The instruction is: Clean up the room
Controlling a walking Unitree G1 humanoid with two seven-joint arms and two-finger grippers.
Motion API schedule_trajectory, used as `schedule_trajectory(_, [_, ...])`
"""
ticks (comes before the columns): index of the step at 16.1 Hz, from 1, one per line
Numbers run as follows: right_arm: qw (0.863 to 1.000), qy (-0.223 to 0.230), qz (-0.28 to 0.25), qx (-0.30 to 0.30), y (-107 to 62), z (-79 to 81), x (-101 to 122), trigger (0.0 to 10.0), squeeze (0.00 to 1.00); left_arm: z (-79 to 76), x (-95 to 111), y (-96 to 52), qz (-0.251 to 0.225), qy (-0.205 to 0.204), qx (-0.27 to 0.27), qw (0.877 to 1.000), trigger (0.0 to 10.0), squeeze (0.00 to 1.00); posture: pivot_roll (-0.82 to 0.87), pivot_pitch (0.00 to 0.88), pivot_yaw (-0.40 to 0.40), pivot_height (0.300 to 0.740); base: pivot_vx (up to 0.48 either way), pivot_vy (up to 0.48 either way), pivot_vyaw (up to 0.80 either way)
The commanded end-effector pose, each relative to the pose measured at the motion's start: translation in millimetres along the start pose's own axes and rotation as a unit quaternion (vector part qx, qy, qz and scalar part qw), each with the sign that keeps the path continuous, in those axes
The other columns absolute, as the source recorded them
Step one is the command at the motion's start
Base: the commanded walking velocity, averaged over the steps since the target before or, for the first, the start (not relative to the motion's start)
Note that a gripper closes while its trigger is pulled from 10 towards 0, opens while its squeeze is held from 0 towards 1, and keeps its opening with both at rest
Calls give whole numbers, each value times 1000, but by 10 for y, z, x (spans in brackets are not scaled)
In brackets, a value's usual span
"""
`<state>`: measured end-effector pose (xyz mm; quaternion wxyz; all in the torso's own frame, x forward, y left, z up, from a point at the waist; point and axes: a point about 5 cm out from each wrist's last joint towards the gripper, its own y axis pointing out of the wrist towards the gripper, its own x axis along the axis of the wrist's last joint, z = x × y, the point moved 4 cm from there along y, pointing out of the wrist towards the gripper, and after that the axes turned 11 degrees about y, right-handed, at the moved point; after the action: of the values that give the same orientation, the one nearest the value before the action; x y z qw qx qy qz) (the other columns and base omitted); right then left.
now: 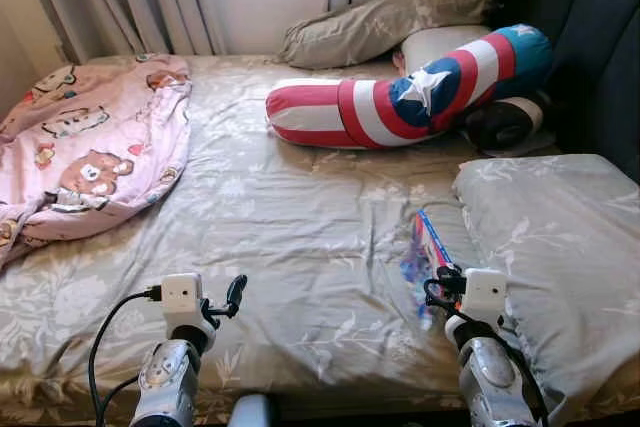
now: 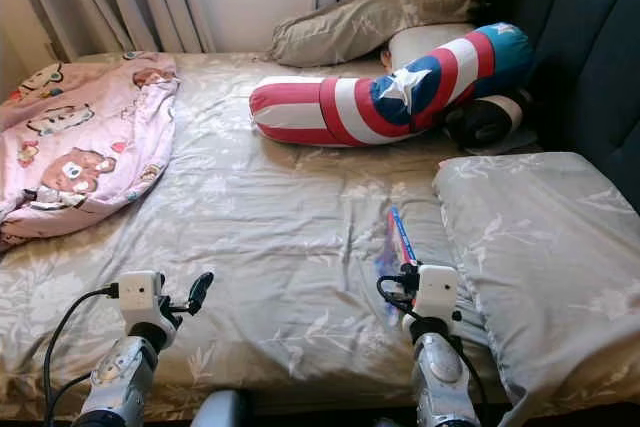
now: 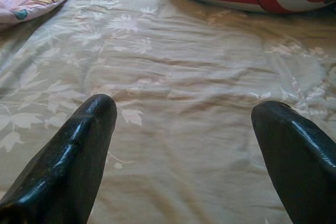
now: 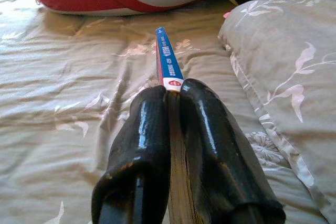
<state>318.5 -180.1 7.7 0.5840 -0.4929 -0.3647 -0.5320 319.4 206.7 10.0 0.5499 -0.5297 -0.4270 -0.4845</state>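
Right hand point(image 4: 173, 95) pinches thin blue-and-red paperback book point(image 4: 167, 61) on edge, fingers closed flat on both covers. Book's long axis runs straight ahead from hand, spine up, far end toward red-white-blue striped star bolster point(image 1: 410, 97). Book sits above beige leaf-print bed sheet point(image 1: 290, 217), just beside grey leaf-print pillow point(image 1: 560, 237) on robot's right. Left hand point(image 3: 184, 129) spread wide, empty, over bare sheet, well apart from book. Judgement: right arm owns next carry.

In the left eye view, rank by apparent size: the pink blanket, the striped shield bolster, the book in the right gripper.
1. Pink blanket: largest in area, though it runs off frame.
2. Striped shield bolster: smaller than the blanket.
3. Book, held edge-on by the right gripper: clearly smallest.
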Motion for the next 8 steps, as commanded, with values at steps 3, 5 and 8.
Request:
schedule_trajectory(3, [999,-1,-32,16,63,73,157,10000,0,16,60,29,-9,2,-3,1000,10000,0,-25,0,-5,650,183,0,0])
schedule_trajectory(5, [999,-1,-29,16,61,70,146,10000,0,21,63,26,-10,2,-2,1000,10000,0,-16,0,-7,650,296,0,0])
schedule_trajectory(8, [999,0,-32,16,72,92,153,10000,0,40,58,20,-9,4,-5,1000,10000,0,-26,0,-4,650,308,0,0])
